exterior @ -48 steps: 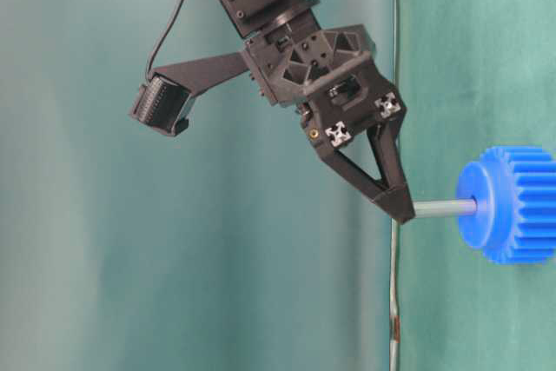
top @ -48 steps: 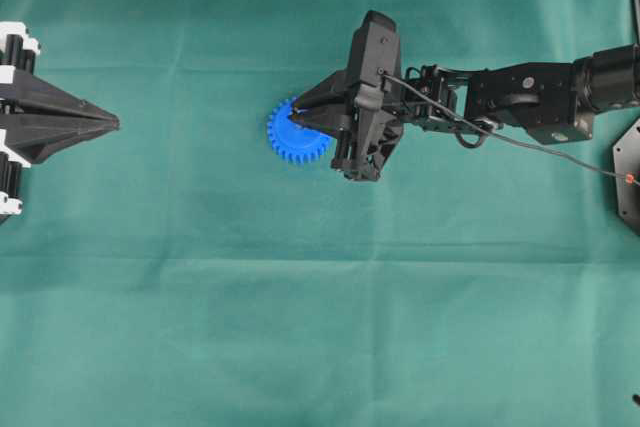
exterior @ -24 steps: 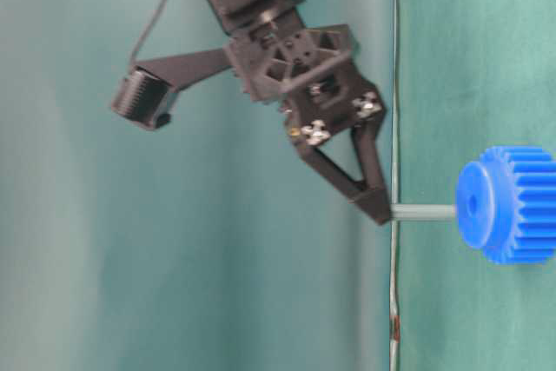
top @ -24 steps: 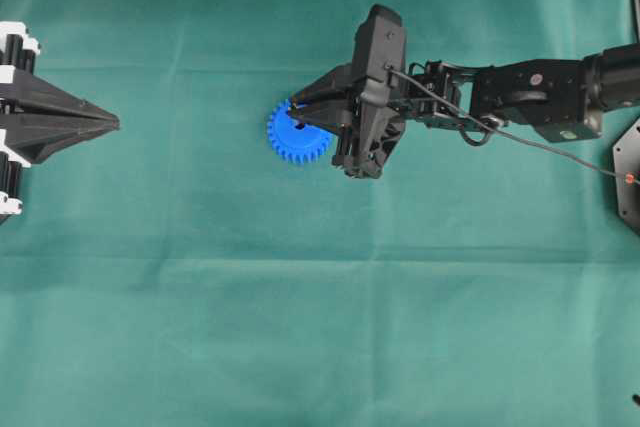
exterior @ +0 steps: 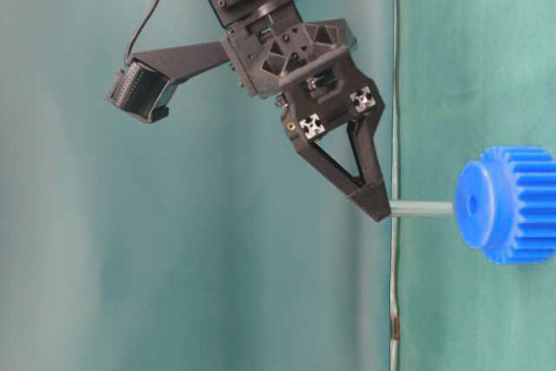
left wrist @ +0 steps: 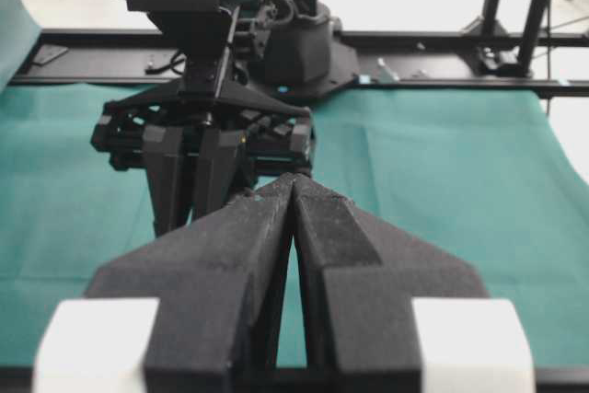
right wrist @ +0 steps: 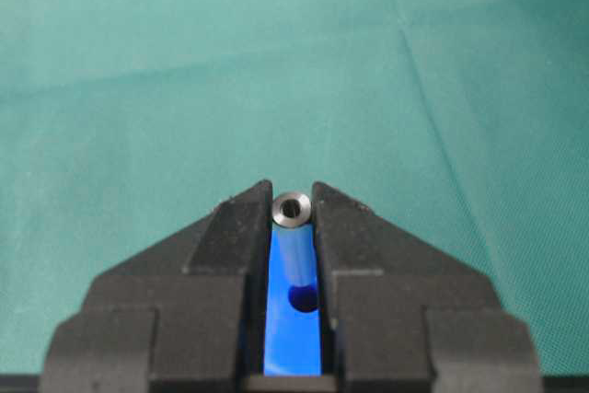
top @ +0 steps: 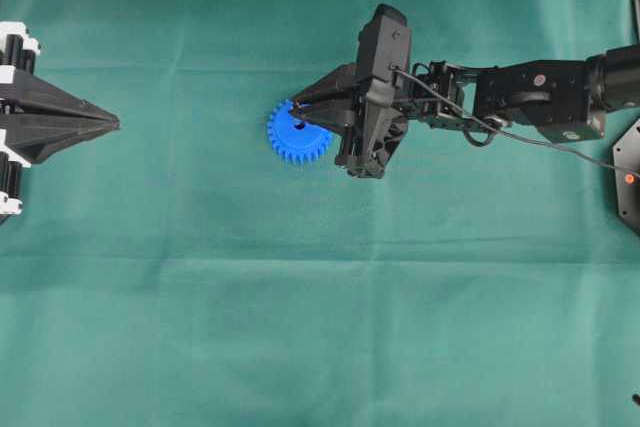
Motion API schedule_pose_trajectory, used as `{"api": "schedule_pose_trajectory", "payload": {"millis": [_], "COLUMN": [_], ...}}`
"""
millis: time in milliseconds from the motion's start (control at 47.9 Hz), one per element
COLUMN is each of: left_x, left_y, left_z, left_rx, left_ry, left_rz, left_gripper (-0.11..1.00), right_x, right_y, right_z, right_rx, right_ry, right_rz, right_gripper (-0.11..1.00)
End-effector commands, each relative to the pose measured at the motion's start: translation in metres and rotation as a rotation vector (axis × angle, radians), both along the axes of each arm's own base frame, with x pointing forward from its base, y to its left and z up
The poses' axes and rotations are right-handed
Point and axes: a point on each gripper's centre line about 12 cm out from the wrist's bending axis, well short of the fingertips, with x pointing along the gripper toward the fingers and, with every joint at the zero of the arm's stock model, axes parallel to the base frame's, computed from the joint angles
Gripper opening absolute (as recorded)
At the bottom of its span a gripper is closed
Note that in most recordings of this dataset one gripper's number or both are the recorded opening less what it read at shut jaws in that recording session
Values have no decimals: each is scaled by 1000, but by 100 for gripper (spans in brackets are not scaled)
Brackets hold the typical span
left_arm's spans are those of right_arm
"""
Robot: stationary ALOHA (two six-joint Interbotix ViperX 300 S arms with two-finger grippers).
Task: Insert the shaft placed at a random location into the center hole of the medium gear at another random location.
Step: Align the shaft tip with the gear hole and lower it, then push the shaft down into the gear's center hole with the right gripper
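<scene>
While the right tool [exterior: 375,206] pinches the shaft [exterior: 421,208] by one end, the pin's other end sits just off the center hole [exterior: 473,206] of the medium gear [exterior: 508,204]. From the side, a thin gap shows between pin and hub. The blue gear lies flat on the green counter [top: 300,327], near the middle. Far away on the other side, the left tool [top: 108,124] rests with its two fingers pressed together, holding nothing.

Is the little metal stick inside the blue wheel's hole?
No, out. In the table-level view the shaft stops just short of the medium gear, and its center hole shows empty.
</scene>
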Motion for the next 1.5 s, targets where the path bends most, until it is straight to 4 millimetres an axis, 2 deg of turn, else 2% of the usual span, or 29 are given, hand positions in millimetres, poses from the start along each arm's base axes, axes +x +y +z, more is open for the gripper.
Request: {"api": "schedule_pose_trajectory", "payload": {"millis": [0,292,710,1253,1483], "left_x": [3,3,3,3,3], "left_y": [-1,-1,-1,-1,0], "left_z": [9,8,9,9,9], "left_rx": [1,1,1,1,1], "left_ry": [-21,-20,-23,-23,-21], "left_rz": [-3,-3,-3,-3,-2], "left_gripper": [0,0,0,0,0], "right_x": [5,5,1,0,0], "right_y": [-2,-3,-6,-6,-4], "right_z": [7,-9,5,7,1], "right_rx": [-12,2,-6,-7,-3], "right_ry": [-35,-1,-37,-51,-38], "right_rz": [-3,-14,-21,-23,-19], "right_gripper": [14,14,14,14,14]}}
